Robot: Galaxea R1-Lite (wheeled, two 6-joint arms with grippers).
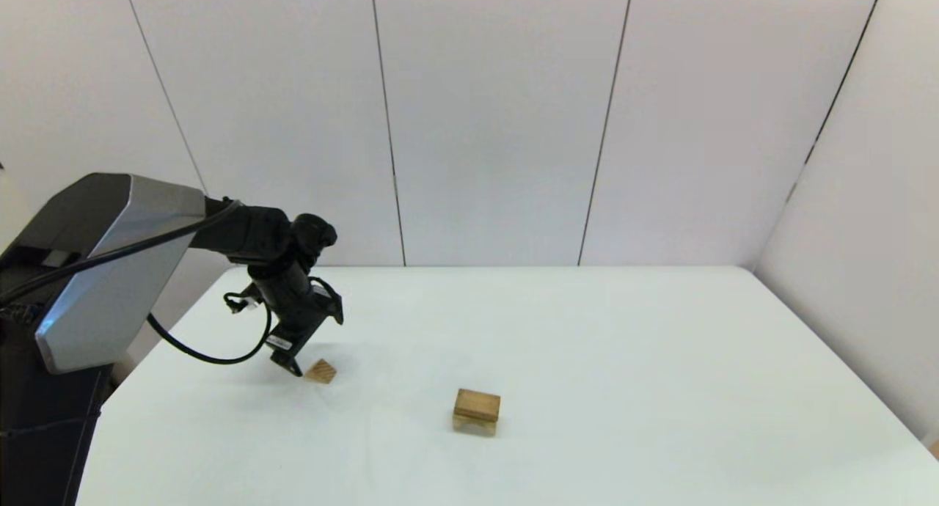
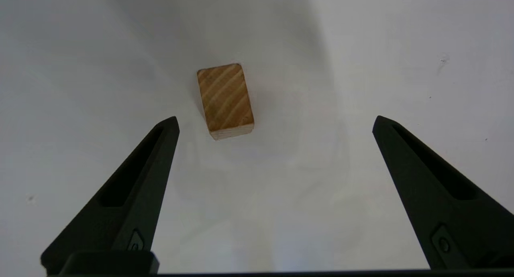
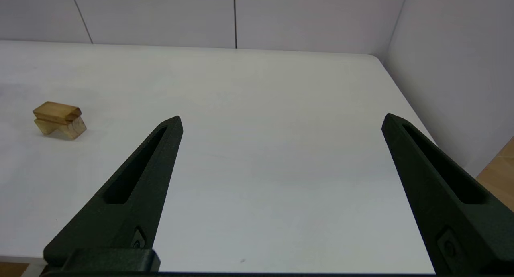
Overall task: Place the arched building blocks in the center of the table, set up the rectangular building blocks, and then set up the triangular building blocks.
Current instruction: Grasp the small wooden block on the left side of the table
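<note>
Head view: the left claw (image 1: 296, 365) hangs low over the counter (image 1: 623, 359) near its left edge, tilted down, with the triangular block (image 1: 320, 372) just beside its tips. The block lies apart from the others, likely because it is the last to be set. Toward the middle of the counter, nearer the front edge, the rectangular block (image 1: 477, 403) lies flat on top of the arched block (image 1: 474, 422), so the first two steps look done.

Left wrist view: the left claw (image 2: 275, 122) is spread wide and holds nothing. The triangular block (image 2: 225, 99) sits just ahead of the tips, closer to one finger (image 2: 136, 180), untouched. The wide gap suits closing across the wedge's sides.

Right wrist view: the right claw (image 3: 281, 120) is wide open and empty, parked off the front right corner. The stacked pair (image 3: 59, 119) stands well apart from it.
</note>
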